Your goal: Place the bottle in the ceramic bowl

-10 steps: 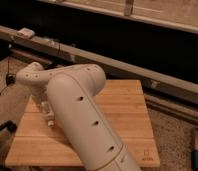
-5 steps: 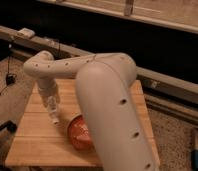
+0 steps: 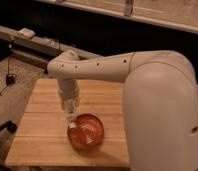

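The ceramic bowl (image 3: 87,132) is a round, glossy orange-red bowl on the front middle of the wooden table (image 3: 42,130). My gripper (image 3: 70,116) points straight down at the end of the white arm, well above the bowl's upper-left rim. It is shut. Only the small whitish end of its fingers shows at the bottom, well above the rim. No bottle shows at the gripper.
My bulky white arm (image 3: 157,105) covers the table's right side. A dark ledge (image 3: 22,45) with a small white object (image 3: 27,33) runs behind the table at the left. A cable (image 3: 10,75) hangs there. A black bar (image 3: 2,129) juts in at the left.
The arm has swung right, uncovering the whole bowl. My gripper has moved right and forward from the table's left part to the bowl's upper-left rim.
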You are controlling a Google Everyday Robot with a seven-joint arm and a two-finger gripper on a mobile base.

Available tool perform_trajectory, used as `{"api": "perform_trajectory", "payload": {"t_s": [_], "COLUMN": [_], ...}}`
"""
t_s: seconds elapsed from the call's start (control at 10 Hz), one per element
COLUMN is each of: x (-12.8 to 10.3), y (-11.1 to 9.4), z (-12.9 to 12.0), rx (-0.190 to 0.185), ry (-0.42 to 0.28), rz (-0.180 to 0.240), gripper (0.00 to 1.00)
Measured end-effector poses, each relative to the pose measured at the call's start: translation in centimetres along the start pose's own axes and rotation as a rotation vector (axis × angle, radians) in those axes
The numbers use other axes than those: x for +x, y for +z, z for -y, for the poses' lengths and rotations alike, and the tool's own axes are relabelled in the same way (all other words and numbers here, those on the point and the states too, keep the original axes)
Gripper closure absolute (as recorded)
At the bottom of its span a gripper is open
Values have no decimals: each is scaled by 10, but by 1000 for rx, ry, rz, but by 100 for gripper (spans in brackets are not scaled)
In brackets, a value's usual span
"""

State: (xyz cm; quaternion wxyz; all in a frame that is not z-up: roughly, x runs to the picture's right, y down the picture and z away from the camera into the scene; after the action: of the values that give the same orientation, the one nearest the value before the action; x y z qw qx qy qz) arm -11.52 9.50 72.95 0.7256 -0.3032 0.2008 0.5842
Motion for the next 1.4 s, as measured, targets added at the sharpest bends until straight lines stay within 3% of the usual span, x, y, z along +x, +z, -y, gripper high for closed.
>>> {"api": "perform_trajectory", "payload": {"t_s": [0.2, 0.3, 0.7, 1.0, 1.4], "x": [24, 35, 53, 57, 59], "y": [4, 11, 26, 23, 21], "z": [25, 37, 47, 50, 52], "rx": [-3, -3, -21, -24, -23], "ry": [67, 102, 171, 187, 191], "rz": [-24, -44, -85, -85, -84], "gripper": [98, 91, 51, 23, 20]}}
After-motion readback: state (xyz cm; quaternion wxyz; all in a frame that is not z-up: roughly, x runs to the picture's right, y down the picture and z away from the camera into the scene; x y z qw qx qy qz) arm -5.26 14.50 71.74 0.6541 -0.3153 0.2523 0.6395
